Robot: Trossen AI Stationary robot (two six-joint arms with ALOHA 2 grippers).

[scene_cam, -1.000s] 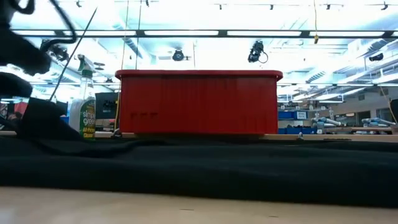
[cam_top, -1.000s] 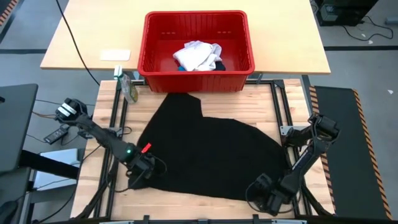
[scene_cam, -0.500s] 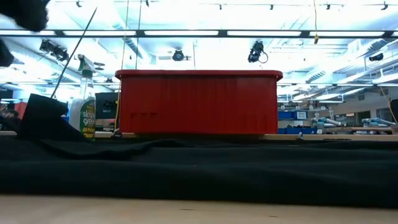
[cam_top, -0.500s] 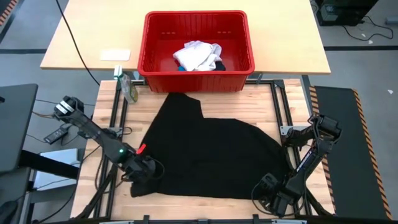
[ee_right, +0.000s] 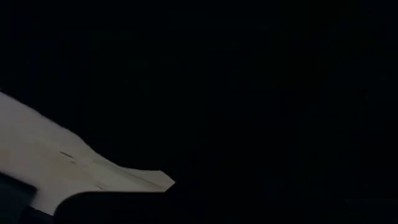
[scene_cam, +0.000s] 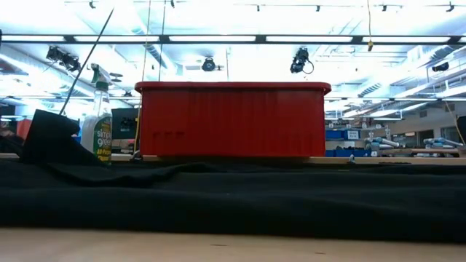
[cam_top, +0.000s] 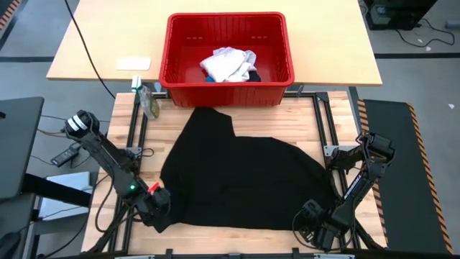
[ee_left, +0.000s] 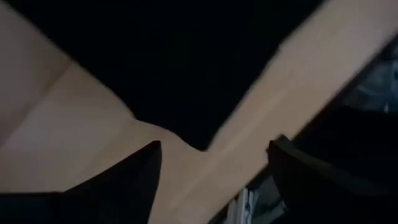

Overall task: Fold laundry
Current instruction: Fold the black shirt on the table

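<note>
Since a second ago: left hand [cam_top: 159,208] drawn back toward the near left corner of the worktop [cam_top: 302,119], now off the hem of the black shirt [cam_top: 244,176]; fingers [ee_left: 124,180] apart, bare wood between them in the left wrist view, nothing held. In the low view, dark arm shapes gone from the upper left. Right hand [cam_top: 316,229] almost still, at the shirt's near right corner; fingers together, but impossible to say whether any cloth is pinched, the right wrist view being almost wholly black fabric.

Edges and room: shirt's near hem running close along the front edge, only a thin strip of wood showing. Bare wood left of the shirt, beside the left hand, and at the far right corner. Spray bottle [cam_top: 148,101] standing at the far left corner, well apart from the shirt. Red basket [cam_top: 230,90] just beyond the worktop's far edge, on a second table.

Black shirt spread mostly flat across the middle, a narrower part reaching toward the basket, low ripples seen from the low view, a raised fold at its left end. White garment [cam_top: 226,63] bunched in the basket, a small blue piece [cam_top: 208,78] peeking beside it.
</note>
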